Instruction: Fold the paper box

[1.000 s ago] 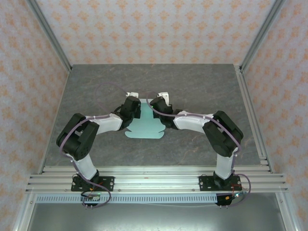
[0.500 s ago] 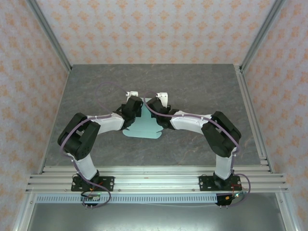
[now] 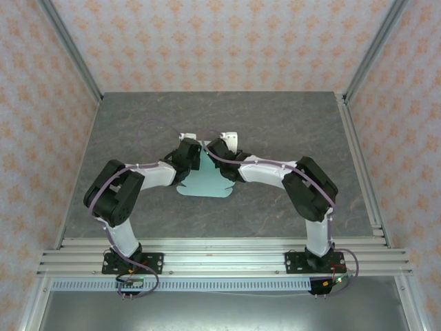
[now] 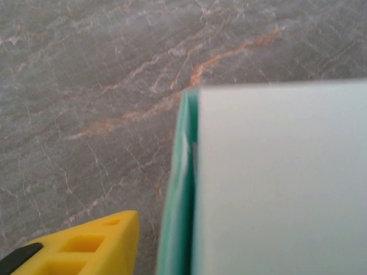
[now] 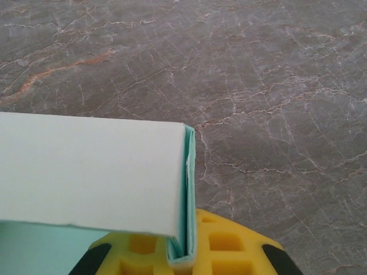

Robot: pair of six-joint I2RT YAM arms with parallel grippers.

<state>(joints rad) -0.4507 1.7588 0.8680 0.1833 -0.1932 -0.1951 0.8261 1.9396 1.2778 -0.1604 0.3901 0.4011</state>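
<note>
The paper box [image 3: 204, 181] lies near the middle of the table [image 3: 275, 124], partly flat with its far flap raised. It looks like thin, light card that creases easily and would buckle or slide if pushed, so it is best taken by a folded double edge close to a crease. The right gripper [image 5: 182, 255] does this, its yellow fingers clamped on the flap's doubled corner. The left gripper [image 3: 187, 153] seems parted: its one visible finger [image 4: 86, 252] stands beside the flap's edge with bare table between them. Both arms bow outward at the elbows, forearms angling inward so the wrists meet over the sheet's far end.
</note>
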